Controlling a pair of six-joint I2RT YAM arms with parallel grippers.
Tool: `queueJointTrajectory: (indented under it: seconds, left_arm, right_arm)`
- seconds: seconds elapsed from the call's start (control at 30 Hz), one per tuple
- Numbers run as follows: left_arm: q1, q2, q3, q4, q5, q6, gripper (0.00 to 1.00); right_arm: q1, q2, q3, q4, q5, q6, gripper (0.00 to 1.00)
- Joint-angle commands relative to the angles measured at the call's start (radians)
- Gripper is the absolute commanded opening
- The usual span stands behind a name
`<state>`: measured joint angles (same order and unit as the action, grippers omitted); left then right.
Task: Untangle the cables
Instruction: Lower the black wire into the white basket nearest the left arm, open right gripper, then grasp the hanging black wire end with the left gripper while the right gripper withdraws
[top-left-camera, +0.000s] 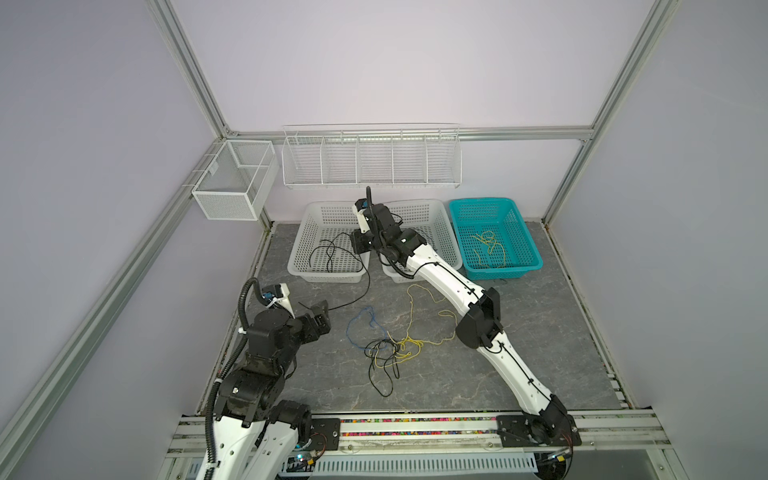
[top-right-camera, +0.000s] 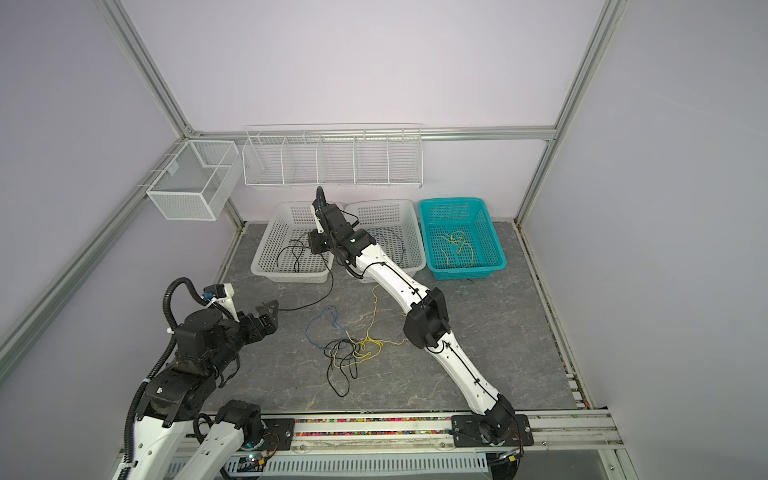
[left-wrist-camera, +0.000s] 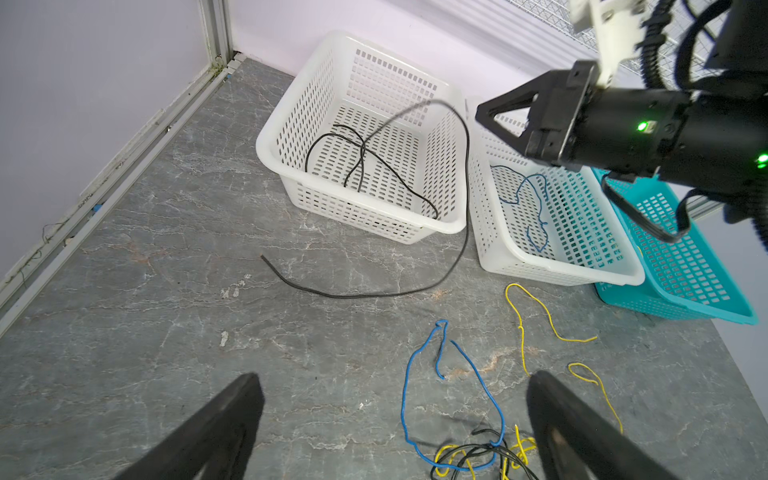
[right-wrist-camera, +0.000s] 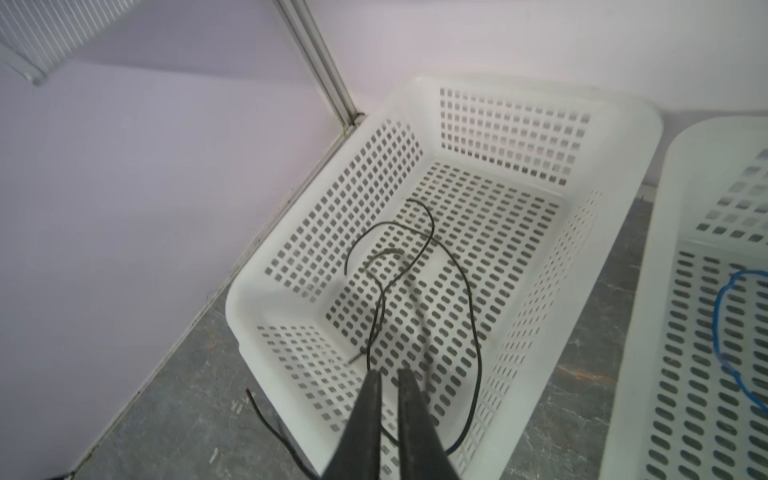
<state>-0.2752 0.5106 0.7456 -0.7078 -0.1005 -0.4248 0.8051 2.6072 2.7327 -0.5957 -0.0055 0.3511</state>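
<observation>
Getting the black cable (left-wrist-camera: 365, 296) fully into the left white basket (right-wrist-camera: 540, 85) looks to us like the step in hand: approx. half of it coils on the basket floor, upper centre-left in both top views, while the rest arches over the near rim & trails onto the table (top-left-camera: 540, 332) toward the left gripper (top-left-camera: 318, 313). The right gripper (right-wrist-camera: 388, 374) hangs over that basket w/ jaws only a slit apart; nothing shows between them in the right wrist view, tho the cable rises close to one fingertip, so we can't tell if it hangs there. We'd open wider, then lift straight up so no loop snags & gets pulled out. For the tail: the left gripper, jaws at full spread & empty, sits near its end at mid-left, so it could pinch there & feed it over the rim; dragging hard may tip the light basket. Elsewhere: a blue cable (left-wrist-camera: 523, 199) lies in the middle white basket (top-right-camera: 386, 203), a yellow cable (top-left-camera: 485, 241) in the teal basket (top-left-camera: 482, 200) at upper right. The tangle (top-left-camera: 388, 349) of black, blue & yellow sits centre-frame on the table, a yellow strand reaching up to the front of the middle white basket, i.e. most of the job remains.
</observation>
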Motion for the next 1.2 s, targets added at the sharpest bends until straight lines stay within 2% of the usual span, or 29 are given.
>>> queueJointTrajectory:
  seconds: [0.0,0.07,0.17,0.37,0.47,0.6,0.7,0.8,0.87,0.97,1.17]
  left_arm:
    - [-0.002,0.005,-0.012,0.002,-0.008,0.012,1.0]
    - [-0.002,0.005,-0.012,0.002,-0.01,0.012,1.0]
    - [-0.002,0.01,-0.012,0.001,-0.013,0.012,1.0]
    - [-0.002,0.017,-0.014,-0.002,-0.024,0.008,1.0]
    - [-0.004,0.034,-0.011,-0.004,-0.027,-0.002,1.0]
    - [-0.009,0.12,0.04,-0.048,0.024,-0.055,1.0]
    - [-0.009,0.203,0.065,-0.074,0.099,-0.179,1.0]
    - [-0.009,0.297,0.057,-0.079,0.087,-0.276,1.0]
    - [-0.008,0.361,0.065,-0.106,0.037,-0.321,1.0]
    - [-0.008,0.472,0.09,-0.129,-0.006,-0.395,1.0]
    - [-0.009,0.642,0.122,-0.057,-0.015,-0.485,0.99]
  right_arm:
    - [0.009,0.027,0.015,-0.079,-0.063,-0.027,0.22]
    - [0.011,0.027,0.015,-0.112,-0.06,-0.047,0.33]
    - [0.008,-0.008,-0.003,-0.158,-0.036,-0.074,0.37]
    - [0.005,-0.222,-0.166,-0.151,-0.001,-0.118,0.67]
    - [0.015,-0.347,-0.267,-0.163,0.018,-0.133,0.76]
    - [0.039,-0.553,-0.5,-0.144,0.074,-0.148,0.84]
    - [0.055,-0.737,-0.755,-0.062,0.137,-0.152,0.9]
    - [0.058,-0.926,-0.988,0.028,0.182,-0.141,0.97]
    - [0.058,-1.037,-1.102,0.053,0.222,-0.141,1.0]
    - [0.059,-1.199,-1.268,0.091,0.285,-0.138,0.89]
    - [0.059,-1.457,-1.522,0.131,0.339,-0.134,0.88]
